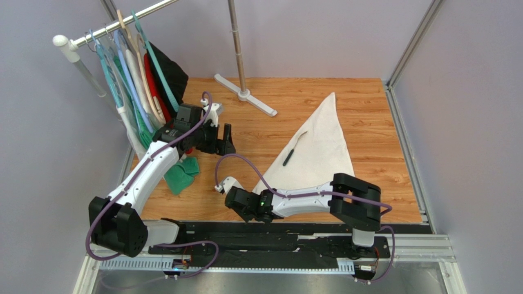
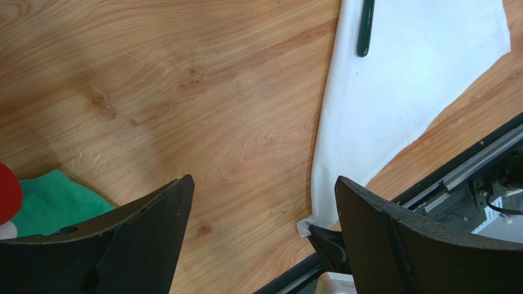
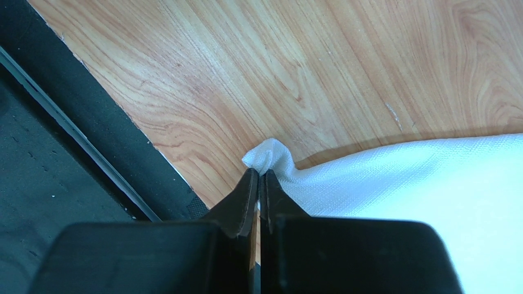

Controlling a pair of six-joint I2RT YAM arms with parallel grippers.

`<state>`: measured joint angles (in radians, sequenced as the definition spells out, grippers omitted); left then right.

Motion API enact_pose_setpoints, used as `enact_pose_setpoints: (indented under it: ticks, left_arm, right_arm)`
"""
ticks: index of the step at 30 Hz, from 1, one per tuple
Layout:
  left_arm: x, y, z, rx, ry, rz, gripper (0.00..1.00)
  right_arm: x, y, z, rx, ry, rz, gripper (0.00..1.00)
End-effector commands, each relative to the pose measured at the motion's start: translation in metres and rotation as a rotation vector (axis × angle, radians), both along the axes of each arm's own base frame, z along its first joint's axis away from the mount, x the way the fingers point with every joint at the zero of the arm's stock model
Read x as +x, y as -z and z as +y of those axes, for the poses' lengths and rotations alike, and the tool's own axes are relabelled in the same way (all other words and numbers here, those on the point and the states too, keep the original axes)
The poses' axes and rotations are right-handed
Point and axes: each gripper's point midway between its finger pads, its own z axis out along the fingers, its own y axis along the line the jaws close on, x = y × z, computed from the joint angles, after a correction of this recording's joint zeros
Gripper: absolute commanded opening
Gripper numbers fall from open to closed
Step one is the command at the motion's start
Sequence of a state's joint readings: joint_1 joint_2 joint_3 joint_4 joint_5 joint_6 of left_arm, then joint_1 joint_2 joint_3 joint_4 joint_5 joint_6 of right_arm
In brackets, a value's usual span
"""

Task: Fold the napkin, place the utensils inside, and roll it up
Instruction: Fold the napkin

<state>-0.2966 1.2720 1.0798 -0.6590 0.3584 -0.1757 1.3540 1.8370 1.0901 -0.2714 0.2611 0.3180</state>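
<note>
**Right pincer (image 3: pixel 259 182) pinching napkin (image 1: pixel 320 153) corner**

Napkin lies as a white triangle on the wooden counter (image 1: pixel 288 104), right of centre. Green utensil (image 1: pixel 293 149) rests on it, near its left edge. Right pincer pressed together on the near left corner (cloth bunched at the tips). Left pincer (image 2: pixel 263 179) spread wide over bare wood, apart from the cloth.

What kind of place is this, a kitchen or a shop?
Most likely a robotics lab test cell: a wooden tabletop boxed in by plain grey walls, two robot arms bolted to a metal rail at its edge, and a clothes rack as a prop.
</note>
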Motion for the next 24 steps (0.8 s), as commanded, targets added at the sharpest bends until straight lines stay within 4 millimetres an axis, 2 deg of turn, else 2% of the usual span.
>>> enact_pose_setpoints:
  ticks: [1,6,7,9,10,15,21,22,24]
  left_arm:
    - [0.001,-0.003,0.000,-0.005,0.018,-0.013,0.95]
    - [0.001,-0.003,0.000,-0.003,0.013,-0.018,0.94]
    - [0.001,-0.004,0.000,-0.002,0.014,-0.019,0.94]
    - [0.001,-0.004,0.001,0.000,0.012,-0.019,0.95]
    - [0.001,-0.005,0.001,0.001,0.011,-0.023,0.95]
    - [0.001,-0.006,0.002,0.001,0.011,-0.028,0.94]
    - [0.001,-0.006,0.003,0.006,0.008,-0.032,0.95]
    - [0.000,-0.006,0.003,0.005,0.009,-0.030,0.95]
    - [0.001,-0.006,0.002,0.005,0.011,-0.030,0.94]
  right_arm:
    - [-0.017,0.007,0.005,0.013,-0.022,0.068,0.00]
    - [-0.026,-0.017,0.016,0.092,-0.035,0.111,0.00]
    - [-0.028,-0.028,0.019,0.122,-0.042,0.117,0.00]
    - [-0.028,-0.038,0.020,0.142,-0.042,0.120,0.00]
    - [-0.027,-0.050,0.022,0.170,-0.041,0.117,0.00]
    - [-0.017,-0.075,0.017,0.233,-0.039,0.126,0.00]
    - [0.027,-0.096,-0.015,0.275,0.029,0.111,0.00]
    - [0.044,-0.097,-0.024,0.277,0.057,0.101,0.00]
    - [0.052,-0.099,-0.034,0.289,0.061,0.116,0.00]
